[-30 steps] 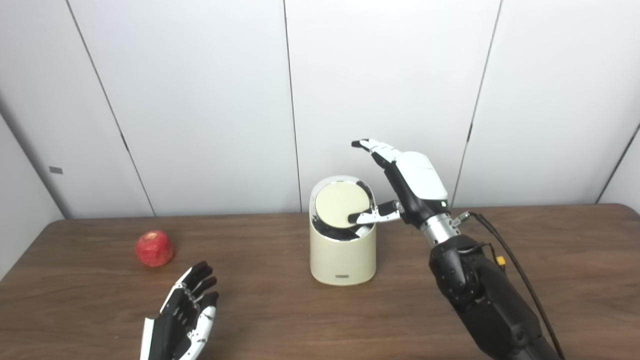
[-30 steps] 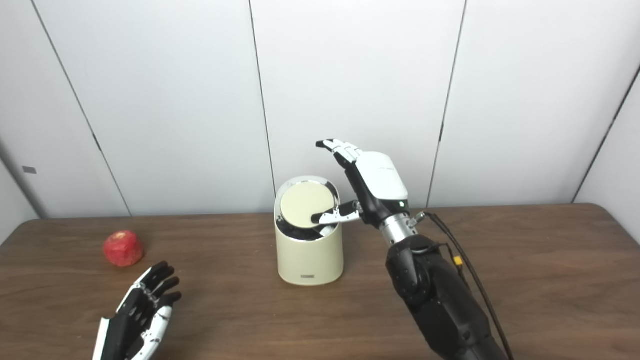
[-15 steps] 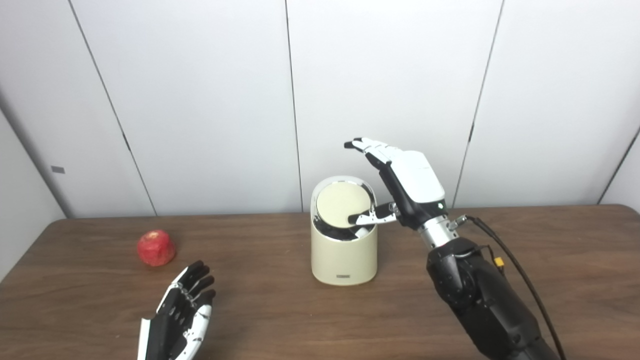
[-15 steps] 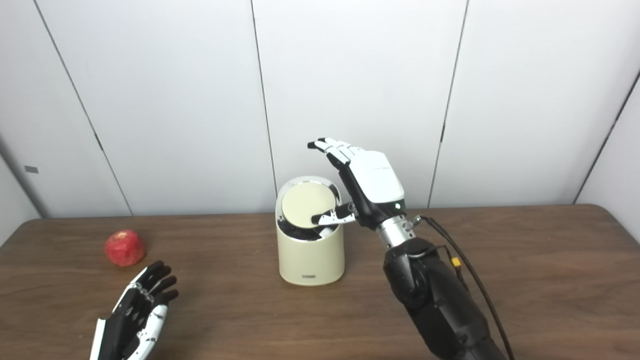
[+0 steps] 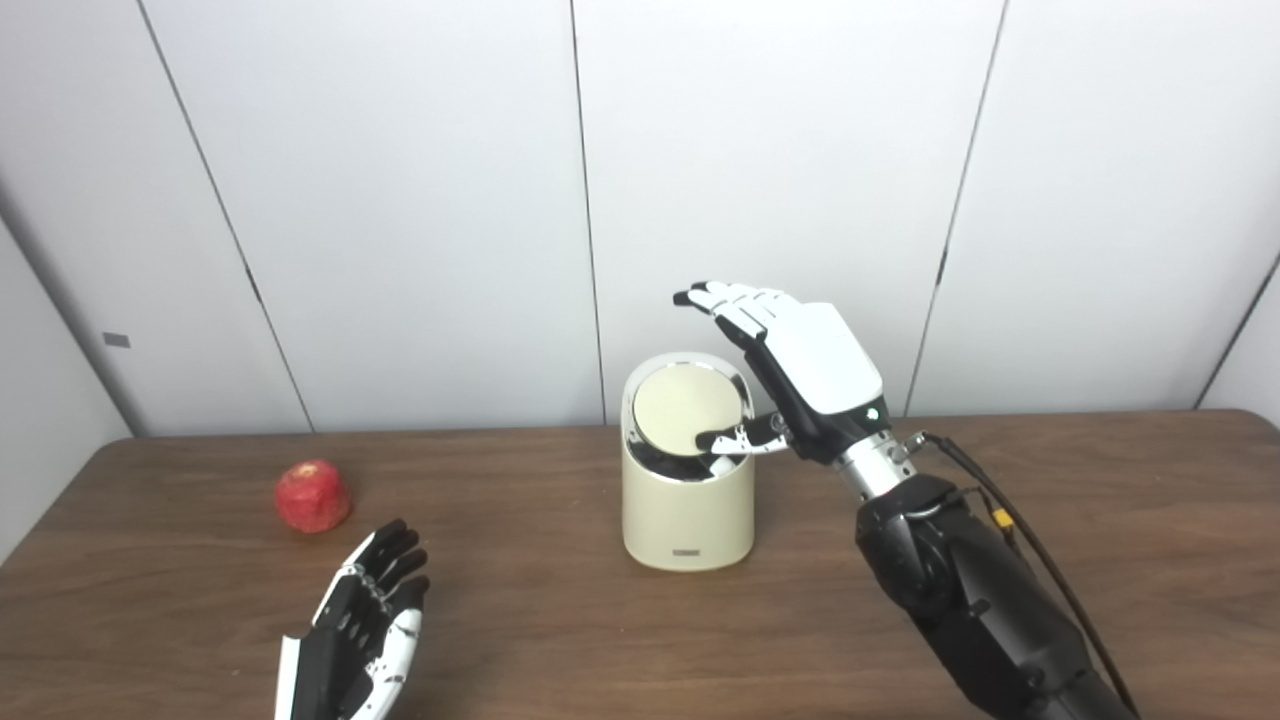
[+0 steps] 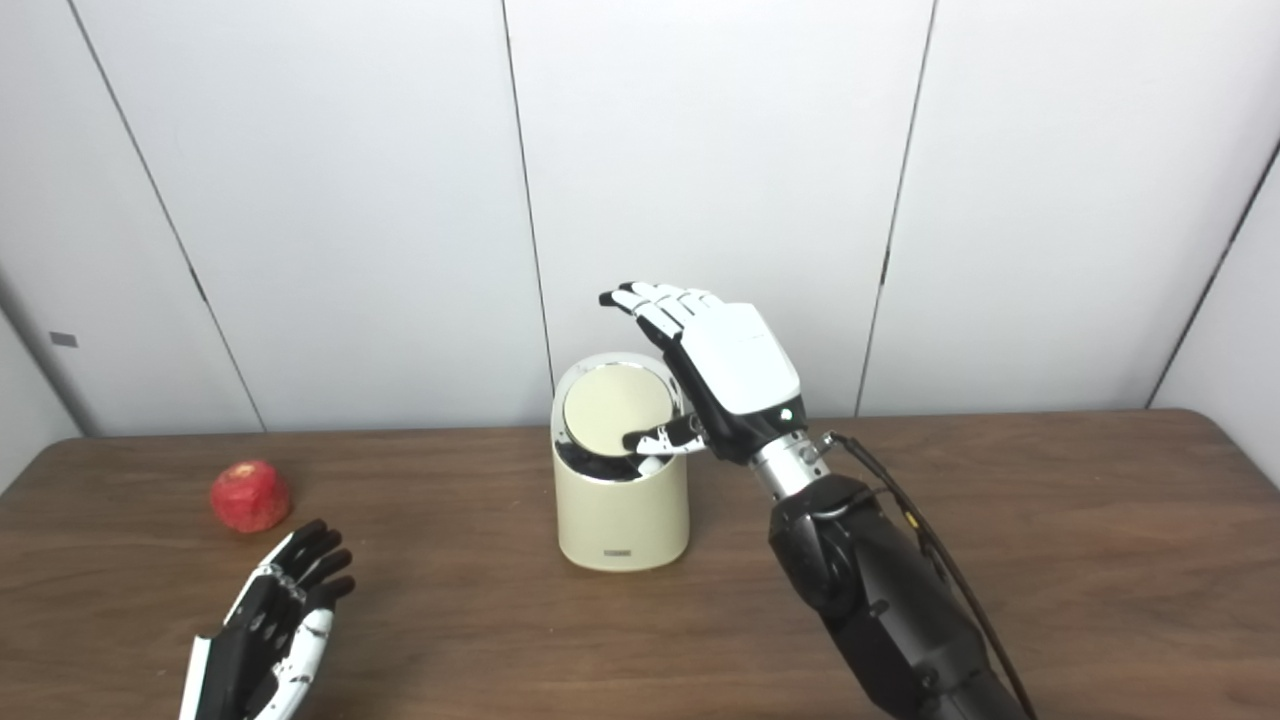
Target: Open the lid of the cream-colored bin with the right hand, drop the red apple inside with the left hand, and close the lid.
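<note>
Status: lid-opening step under way, not finished. The cream bin (image 5: 687, 500) stands upright near the middle of the surface (image 5: 1100, 520). Its round lid (image 5: 688, 407) sits tilted inside the chrome rim, with the dark, shiny rim showing at the front edge, so it reads as still closed. The right hand (image 5: 800, 375) is raised at the bin's right side, fingers (image 5: 725, 300) extended and held close together, arching above the lid without touching it. Its thumb (image 5: 735, 440) reaches in over the front right of the rim; actual contact with the lid looks likely but cannot be confirmed. The hand grips nothing.

The red apple (image 5: 313, 495) lies on the surface at far left, well apart from the bin, untouched. The left hand (image 5: 360, 630) is held above the surface near the front edge, palm facing inward, fingers slightly curled and close together, empty, a little in front and to the right of the apple.

Remaining, by judgement: tip the lid open, pick up the apple, drop it in, close the lid.

Count: one bin, one lid, one apple, two hands.
</note>
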`<state>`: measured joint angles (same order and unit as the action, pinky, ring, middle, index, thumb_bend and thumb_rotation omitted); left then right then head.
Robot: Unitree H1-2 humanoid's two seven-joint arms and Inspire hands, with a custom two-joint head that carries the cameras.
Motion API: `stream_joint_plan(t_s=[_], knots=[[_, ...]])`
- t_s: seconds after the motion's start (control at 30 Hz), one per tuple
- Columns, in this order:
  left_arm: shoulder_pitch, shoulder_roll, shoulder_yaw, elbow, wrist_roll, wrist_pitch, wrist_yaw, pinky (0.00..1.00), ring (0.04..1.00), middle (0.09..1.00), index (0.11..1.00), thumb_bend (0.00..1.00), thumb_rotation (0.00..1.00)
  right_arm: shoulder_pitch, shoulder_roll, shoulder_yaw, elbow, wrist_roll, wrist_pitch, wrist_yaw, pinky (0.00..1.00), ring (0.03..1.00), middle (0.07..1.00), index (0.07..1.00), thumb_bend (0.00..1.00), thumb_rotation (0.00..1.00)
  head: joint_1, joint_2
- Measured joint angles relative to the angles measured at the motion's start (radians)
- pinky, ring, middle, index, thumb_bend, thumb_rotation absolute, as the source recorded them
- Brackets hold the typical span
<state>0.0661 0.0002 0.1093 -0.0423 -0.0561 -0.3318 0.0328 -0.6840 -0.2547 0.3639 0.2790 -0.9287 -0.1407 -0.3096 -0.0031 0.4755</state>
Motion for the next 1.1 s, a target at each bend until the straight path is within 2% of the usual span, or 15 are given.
stream_joint_plan(t_s=[0.1,0.33,0.47,0.6,0.73,0.8,0.9,1.0,1.1], knots=[[-0.001,0.0,-0.001,0.002,0.005,-0.004,0.0,0.76,0.806,0.83,0.849,0.3,0.33,-0.005,-0.008,0.01,0.0,-0.011,-0.005,0.0,0.78,0.836,0.852,0.841,0.98,0.05,0.002,-0.002],[-0.001,0.0,-0.002,0.002,0.013,-0.005,0.001,0.77,0.811,0.834,0.851,0.3,0.33,-0.005,-0.009,0.011,0.0,-0.017,-0.005,0.001,0.78,0.842,0.855,0.842,0.97,0.08,0.003,-0.002],[-0.001,0.0,-0.002,0.002,0.013,-0.006,0.001,0.77,0.811,0.831,0.848,0.32,0.35,0.002,0.009,-0.021,-0.003,0.034,-0.004,0.012,0.75,0.82,0.827,0.824,0.93,0.13,0.002,0.0],[-0.001,0.0,-0.003,0.002,0.013,-0.009,0.0,0.76,0.808,0.831,0.85,0.32,0.34,0.018,0.054,-0.086,-0.006,0.126,-0.001,0.014,0.75,0.835,0.839,0.834,0.83,0.2,0.0,0.002],[-0.001,0.0,-0.004,0.002,0.012,-0.009,0.0,0.76,0.808,0.831,0.85,0.33,0.33,0.037,0.075,-0.134,-0.029,0.182,0.008,0.013,0.75,0.827,0.842,0.824,0.77,0.2,0.0,0.003],[0.0,0.0,-0.004,0.002,0.01,-0.009,-0.001,0.76,0.807,0.83,0.848,0.33,0.31,0.043,0.093,-0.171,-0.045,0.216,0.024,0.01,0.75,0.827,0.838,0.82,0.65,0.2,0.0,0.003],[0.0,0.0,-0.004,0.0,0.007,-0.005,-0.001,0.76,0.807,0.832,0.847,0.32,0.31,0.051,0.109,-0.209,-0.073,0.267,0.045,0.013,0.69,0.794,0.809,0.804,0.47,0.19,0.002,0.008],[0.0,0.0,-0.005,-0.001,0.006,-0.002,-0.001,0.75,0.804,0.831,0.851,0.3,0.3,0.071,0.109,-0.22,-0.079,0.295,0.052,0.025,0.68,0.784,0.808,0.794,0.43,0.18,0.002,0.008],[0.0,0.0,-0.005,-0.001,0.006,0.0,-0.001,0.75,0.803,0.83,0.849,0.28,0.28,0.113,0.105,-0.224,-0.085,0.304,0.055,0.034,0.66,0.759,0.789,0.789,0.44,0.18,0.002,0.009]])
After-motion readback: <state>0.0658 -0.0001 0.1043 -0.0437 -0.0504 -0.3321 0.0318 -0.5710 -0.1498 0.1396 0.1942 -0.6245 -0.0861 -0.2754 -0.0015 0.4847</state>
